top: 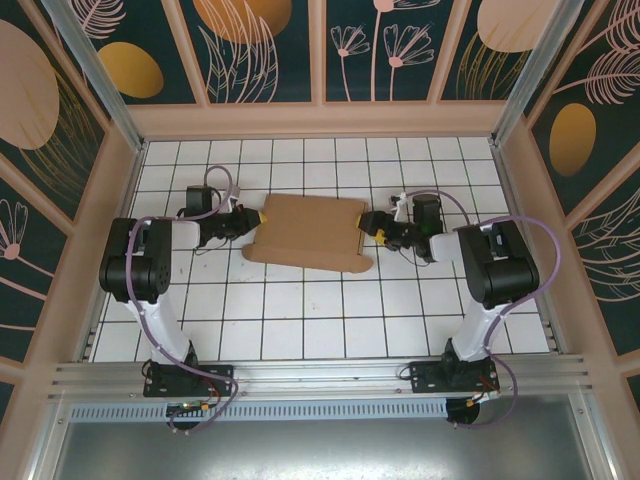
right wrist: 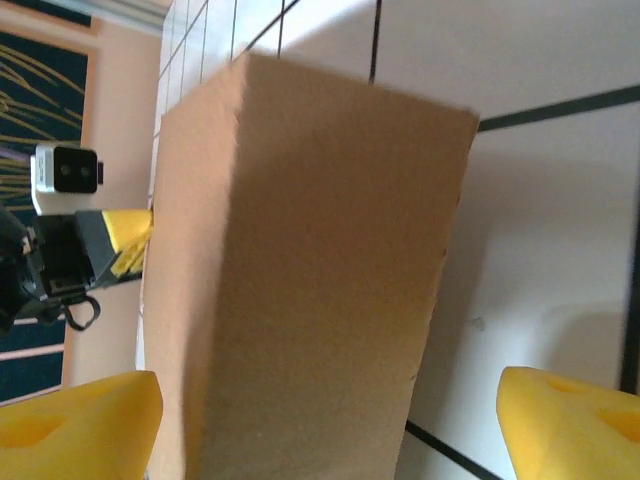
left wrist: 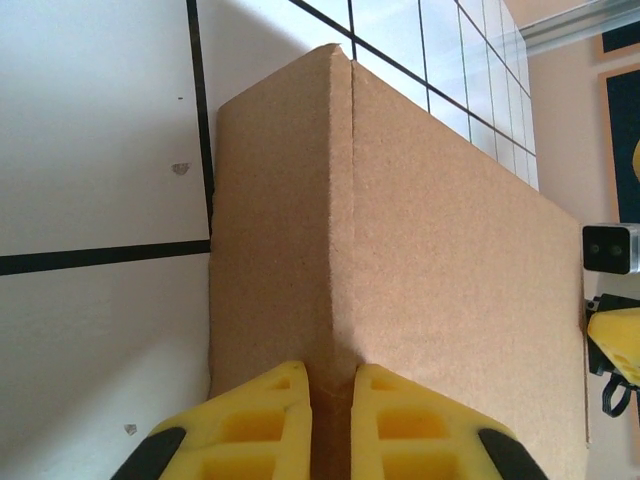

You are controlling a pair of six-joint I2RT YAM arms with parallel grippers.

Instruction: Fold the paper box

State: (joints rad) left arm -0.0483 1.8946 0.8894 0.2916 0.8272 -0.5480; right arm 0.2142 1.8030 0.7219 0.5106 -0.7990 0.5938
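The paper box [top: 305,232] blocks the middle of the worktop [top: 300,330], with the left claw [top: 262,216] and right claw [top: 372,228] at its ends. Nearer and farther the surface lies free; side walls [top: 115,200] hem both arms.

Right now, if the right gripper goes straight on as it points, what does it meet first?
The flat brown cardboard box, directly ahead of the right gripper, whose jaws stand open; depth is unclear.

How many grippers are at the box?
2. Left gripper is shut on the paper box at its left edge; right gripper is open at its right edge.
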